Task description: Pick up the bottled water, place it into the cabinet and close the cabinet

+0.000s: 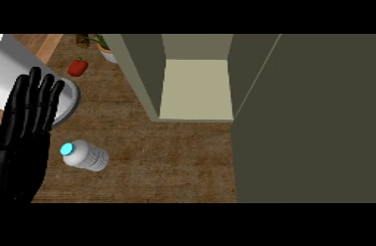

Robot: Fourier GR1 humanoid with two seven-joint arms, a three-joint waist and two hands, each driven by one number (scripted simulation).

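The bottled water (85, 156), clear with a turquoise cap, stands on the wooden counter (169, 155) at the lower left. My left hand (28, 125) shows along the left edge, open with fingers straight up, just left of the bottle and apart from it. The cabinet (195, 88) stands open at the top middle, its pale shelf bare. Its open door (305, 118) fills the right side of the view. My right hand shows nowhere.
A red bell pepper (78, 66) lies at the upper left beside a grey metal rim (66, 98). A potted plant (103, 46) stands at the back, left of the cabinet wall.
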